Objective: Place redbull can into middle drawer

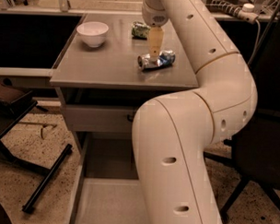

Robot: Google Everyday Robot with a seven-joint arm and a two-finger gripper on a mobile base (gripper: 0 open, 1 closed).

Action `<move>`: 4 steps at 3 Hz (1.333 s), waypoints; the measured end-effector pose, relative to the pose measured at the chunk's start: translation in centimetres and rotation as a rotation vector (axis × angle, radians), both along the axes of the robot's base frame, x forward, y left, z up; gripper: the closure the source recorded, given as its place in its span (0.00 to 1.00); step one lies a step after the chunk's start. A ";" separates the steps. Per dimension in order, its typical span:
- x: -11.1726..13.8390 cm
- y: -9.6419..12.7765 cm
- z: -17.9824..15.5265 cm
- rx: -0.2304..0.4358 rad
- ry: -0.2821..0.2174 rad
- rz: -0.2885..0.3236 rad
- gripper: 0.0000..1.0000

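The redbull can point(157, 60) lies on its side on the cabinet top point(100, 66), right of centre, with its shiny round end facing left. My gripper point(154, 50) reaches down from the top of the view and sits directly over the can, at or just above it. The middle drawer point(102, 202) is pulled out at the bottom of the view, and its flat grey floor is partly hidden by my arm point(185, 147).
A white bowl point(92, 33) stands at the cabinet's back left. A green-patterned can point(140, 30) lies behind the gripper. A closed drawer front with a black handle point(100, 118) is below the top. A black stand point(45, 177) is on the floor at the left and a dark chair point(260, 150) at the right.
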State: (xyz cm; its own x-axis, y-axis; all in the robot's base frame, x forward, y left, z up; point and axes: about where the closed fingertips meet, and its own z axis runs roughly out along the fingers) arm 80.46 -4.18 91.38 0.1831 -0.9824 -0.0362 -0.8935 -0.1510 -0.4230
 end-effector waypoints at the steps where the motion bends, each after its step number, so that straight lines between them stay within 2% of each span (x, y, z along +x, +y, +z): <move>1: 0.6 -0.5 -1.2 -0.006 0.007 -0.019 0.00; 2: 1.3 -2.4 -2.9 -0.034 0.021 -0.073 0.00; 4: 1.4 -7.0 -2.8 -0.155 0.018 -0.147 0.00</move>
State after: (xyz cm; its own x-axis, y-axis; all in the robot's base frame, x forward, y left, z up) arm 81.89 -11.18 88.54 0.0385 -0.9926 0.1150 -0.9177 -0.0806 -0.3890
